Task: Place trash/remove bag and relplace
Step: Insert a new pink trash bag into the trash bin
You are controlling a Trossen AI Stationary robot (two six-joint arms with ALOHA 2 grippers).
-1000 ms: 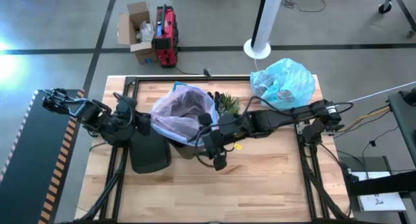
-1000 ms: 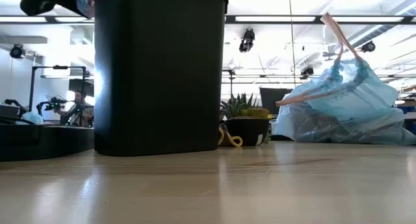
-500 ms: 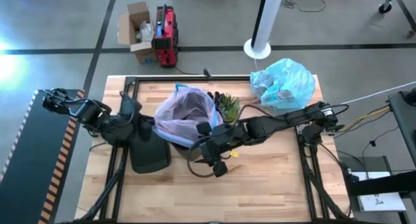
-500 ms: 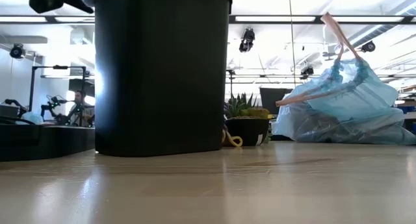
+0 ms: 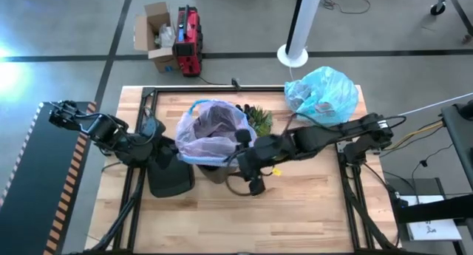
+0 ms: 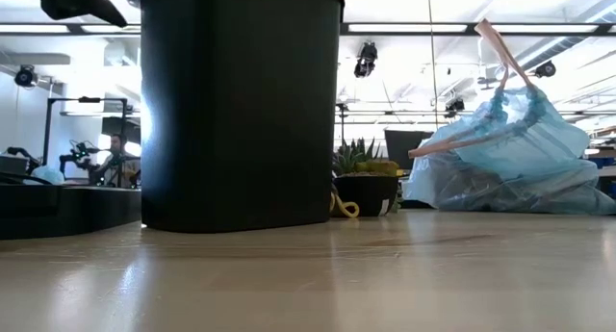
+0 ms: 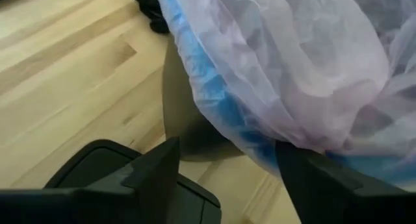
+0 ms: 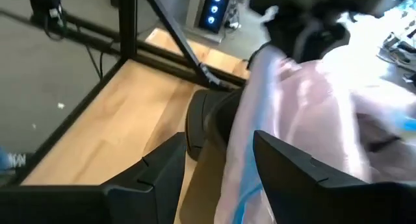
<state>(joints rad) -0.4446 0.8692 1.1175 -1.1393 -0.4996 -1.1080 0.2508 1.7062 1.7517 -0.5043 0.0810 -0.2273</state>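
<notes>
A black bin (image 6: 241, 101) stands mid-table with a pinkish-lilac plastic bag (image 5: 211, 129) draped over its mouth; the bag's blue hem (image 7: 214, 100) hangs down the bin's outer wall. My left gripper (image 7: 224, 172) is open at the bin's left side, its fingers just short of that hem. My right gripper (image 8: 218, 172) is open at the bin's right side, with the bag's hanging rim (image 8: 237, 178) between its fingers. The light blue bag (image 5: 323, 94) sits full on the table's far right, and brownish trash shows through it. My left gripper touches nothing that I can see. My right gripper's fingers (image 8: 286, 172) stand on either side of the pinkish bag's hanging rim, slanting in from the table's right. I cannot tell whether either finger touches the film.
A dark bin lid (image 5: 170, 174) lies on the table near the bin's left. A small potted plant (image 5: 259, 118) stands behind the bin, and a yellow scrap (image 6: 342, 207) lies by the bin's foot. Bare wood spreads across the table's near half.
My left gripper has opened and let go of the pinkish bag's rim. The bag, bunched and leaning left before, now sits rounder and wider over the bin's mouth. My right gripper has shifted a little along the bin's right side.
</notes>
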